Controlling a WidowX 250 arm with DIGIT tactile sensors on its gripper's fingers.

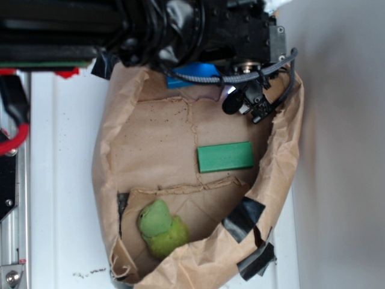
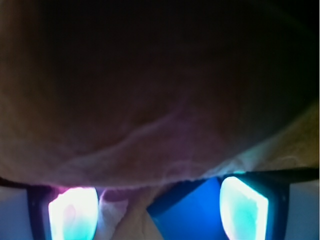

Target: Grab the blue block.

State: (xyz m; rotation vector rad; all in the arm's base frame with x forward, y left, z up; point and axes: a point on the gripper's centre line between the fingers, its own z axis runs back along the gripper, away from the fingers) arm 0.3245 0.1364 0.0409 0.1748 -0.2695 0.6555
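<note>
Not yet clamped, nor lined up for it.

Item 1, gripper (image 2: 158,210): spread wide in the wrist view, lit pads (image 2: 72,212) at either lower corner. Holding nothing, by the look of the gap. Mostly hidden under the black arm (image 1: 180,24) in the exterior view.

Item 2, blue block (image 2: 192,210): lying off to one side, skewed, one corner pointing toward the middle of the gap. Runs behind the pad on the picture's right; well clear of the other. In the exterior view, only a sliver showing (image 1: 192,75) beneath the arm, at the far end of the paper liner (image 1: 114,138), hard by its crumpled wall.

Item 3, green block (image 1: 225,156): flat on the liner's floor, mid-tray, well apart from the blue one. Not wanted.

Item 4, green soft toy (image 1: 161,227): at the near end, beside a strip of black tape (image 1: 243,220). Not wanted.

Status, as a judgement: still being positioned, block not yet straddled. Left to do: lining up on the block, closing on it, then lifting it clear of the liner.

Caution: off-centre and angled to the gap, so likely to turn or slide on closing. Paper wall just ahead, near enough to snag.
</note>
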